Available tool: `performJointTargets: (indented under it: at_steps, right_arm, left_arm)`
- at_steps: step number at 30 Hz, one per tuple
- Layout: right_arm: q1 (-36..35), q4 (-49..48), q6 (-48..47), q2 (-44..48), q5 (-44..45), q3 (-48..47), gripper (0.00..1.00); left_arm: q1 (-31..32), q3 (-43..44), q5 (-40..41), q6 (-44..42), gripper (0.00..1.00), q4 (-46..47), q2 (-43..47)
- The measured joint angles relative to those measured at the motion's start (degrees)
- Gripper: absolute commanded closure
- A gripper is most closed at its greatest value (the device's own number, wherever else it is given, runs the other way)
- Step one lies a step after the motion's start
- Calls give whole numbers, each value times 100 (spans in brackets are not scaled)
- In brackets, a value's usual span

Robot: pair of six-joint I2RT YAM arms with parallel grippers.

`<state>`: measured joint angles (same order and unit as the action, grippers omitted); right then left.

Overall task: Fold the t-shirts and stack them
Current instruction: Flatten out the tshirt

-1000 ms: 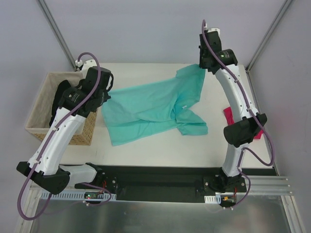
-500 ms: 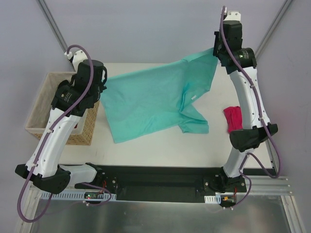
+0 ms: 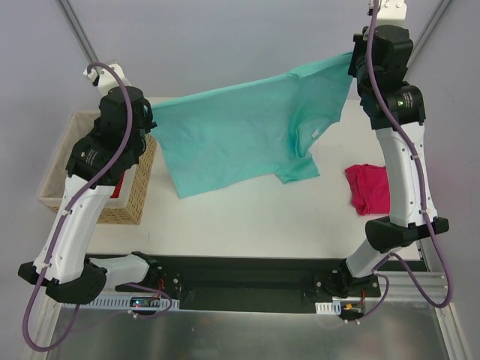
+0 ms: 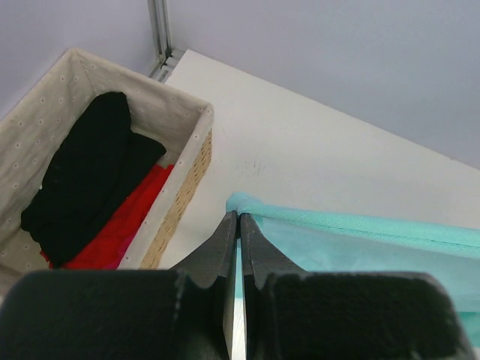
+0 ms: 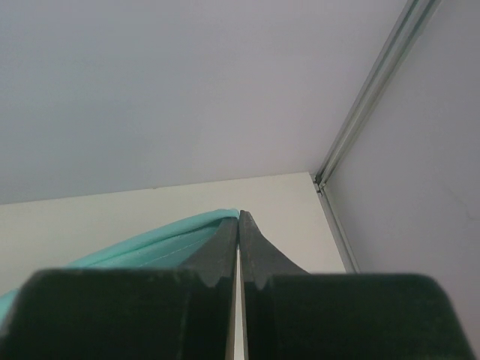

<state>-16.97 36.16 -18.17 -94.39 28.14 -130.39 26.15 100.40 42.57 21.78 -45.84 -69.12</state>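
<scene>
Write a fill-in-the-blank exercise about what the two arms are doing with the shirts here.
The left gripper and right gripper are both shut on the t-shirt coloured ____.
The pink t-shirt lies on the table beside the ____ arm.
The basket holds a red cloth and a ____ one.
Missing words: green; right; black.

A teal t-shirt hangs spread above the worktop, its top corners gripped by the left tool and right tool. A crumpled pink t-shirt lies near the right edge, and a basket stands at the left edge.
</scene>
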Motion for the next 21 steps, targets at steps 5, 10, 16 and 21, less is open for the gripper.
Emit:
performJointTargets:
  at_steps: [5, 10, 16, 21]
  right_arm:
    - [-4, -131, -146, 144, 13, 74, 99]
    - [-44, -240, -278, 280, 37, 94, 99]
    - [-234, -455, -505, 560, 166, 142, 99]
    - [-461, -675, -772, 857, 343, 258, 99]
  left_arm:
    - [0, 83, 4, -173, 100, 122, 133]
    - [0, 476, 7, -442, 100, 227, 133]
    - [0, 861, 17, -789, 100, 369, 179]
    - [0, 914, 4, -955, 100, 387, 219]
